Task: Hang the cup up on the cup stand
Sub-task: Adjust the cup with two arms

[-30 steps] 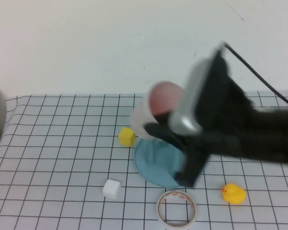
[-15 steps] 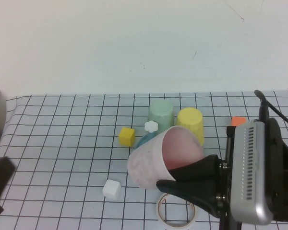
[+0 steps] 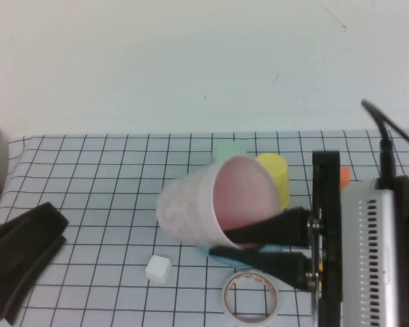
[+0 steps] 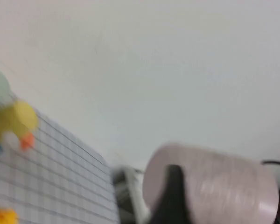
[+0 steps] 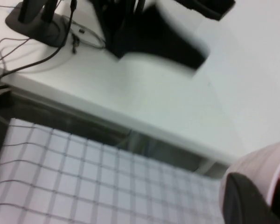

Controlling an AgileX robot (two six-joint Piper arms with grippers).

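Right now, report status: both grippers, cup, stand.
Right gripper shut on pale pink speckled plastic cup, held tilted above table. Left gripper low at left, holding nothing. Light blue cup stand mostly hidden behind cup. White tape roll lies below.

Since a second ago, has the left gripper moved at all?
Yes. The left gripper, out of sight a second ago, now rises at the lower left, opening. The right gripper holds the pink cup by its rim.
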